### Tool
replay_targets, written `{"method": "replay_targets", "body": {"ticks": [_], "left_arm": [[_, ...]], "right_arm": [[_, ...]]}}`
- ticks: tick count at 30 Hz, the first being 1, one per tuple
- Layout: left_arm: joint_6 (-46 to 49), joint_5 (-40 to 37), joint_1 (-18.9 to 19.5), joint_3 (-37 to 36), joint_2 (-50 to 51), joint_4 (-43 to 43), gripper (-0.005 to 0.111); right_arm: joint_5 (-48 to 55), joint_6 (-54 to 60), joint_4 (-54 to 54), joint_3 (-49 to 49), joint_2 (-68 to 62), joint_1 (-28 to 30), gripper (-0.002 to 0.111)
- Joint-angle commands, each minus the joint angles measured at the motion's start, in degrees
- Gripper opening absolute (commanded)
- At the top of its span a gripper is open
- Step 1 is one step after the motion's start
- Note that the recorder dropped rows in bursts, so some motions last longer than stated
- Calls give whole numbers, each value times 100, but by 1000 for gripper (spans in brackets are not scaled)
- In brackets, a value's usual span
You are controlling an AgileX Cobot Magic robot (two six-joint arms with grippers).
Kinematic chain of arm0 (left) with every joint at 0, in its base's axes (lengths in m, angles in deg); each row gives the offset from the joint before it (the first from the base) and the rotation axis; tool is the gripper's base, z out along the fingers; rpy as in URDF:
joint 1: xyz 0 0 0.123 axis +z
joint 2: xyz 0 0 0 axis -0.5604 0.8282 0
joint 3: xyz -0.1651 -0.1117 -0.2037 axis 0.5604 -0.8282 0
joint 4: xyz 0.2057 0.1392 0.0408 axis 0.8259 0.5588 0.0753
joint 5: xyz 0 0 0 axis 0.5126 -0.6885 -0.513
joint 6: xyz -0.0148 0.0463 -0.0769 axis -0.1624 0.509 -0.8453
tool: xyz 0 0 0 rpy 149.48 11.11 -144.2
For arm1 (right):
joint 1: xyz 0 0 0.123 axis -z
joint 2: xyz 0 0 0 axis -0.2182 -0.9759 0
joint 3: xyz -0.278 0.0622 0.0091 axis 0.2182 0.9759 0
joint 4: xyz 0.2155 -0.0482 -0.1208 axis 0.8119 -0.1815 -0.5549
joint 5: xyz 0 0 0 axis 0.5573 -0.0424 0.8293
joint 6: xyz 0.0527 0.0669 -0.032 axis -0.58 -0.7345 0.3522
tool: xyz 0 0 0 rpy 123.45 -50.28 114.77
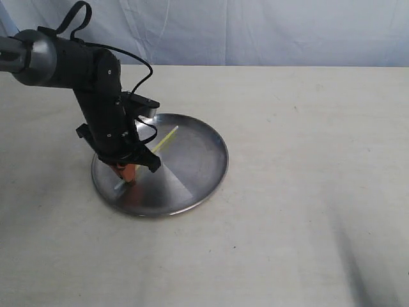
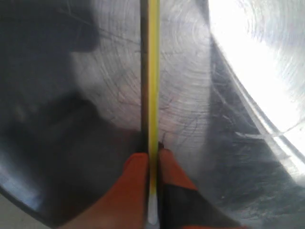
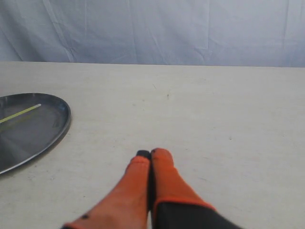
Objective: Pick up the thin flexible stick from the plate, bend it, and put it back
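We see thin yellow-green stick (image 2: 153,71) w/ whitish end, round shiny-grey brushed-steel plate (image 1: 201,153), orange left tool (image 2: 153,155) & right tool (image 3: 150,153), beige table (image 1: 307,204).

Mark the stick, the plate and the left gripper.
the thin flexible stick (image 2: 153,71), left wrist view, middle of its yellow shaft
the plate (image 1: 208,150), exterior view, bare floor near right rim
left gripper (image 2: 152,160), left wrist view, between its orange fingertips

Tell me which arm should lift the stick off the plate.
Left: the left gripper pinches the thin flexible stick on the plate; the right gripper is shut over the table, away from it.
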Motion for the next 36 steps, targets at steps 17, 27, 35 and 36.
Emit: {"method": "replay_targets", "body": {"ticks": [17, 27, 35, 36], "left_arm": [[1190, 118, -17, -295, -1374, -1577, 0], [2560, 226, -17, -1094, -1726, -3364, 0], [3548, 132, -17, -1325, -2116, -4624, 0], [3740, 48, -17, -1325, -2141, -4820, 0]], "right_arm": [[-115, 30, -132, 8, 33, 29, -1], [-2526, -1753, 3809, 8, 33, 19, -1], [-2056, -2289, 4519, 8, 33, 19, -1], [-1783, -2270, 4489, -74, 33, 19, -1]]}}
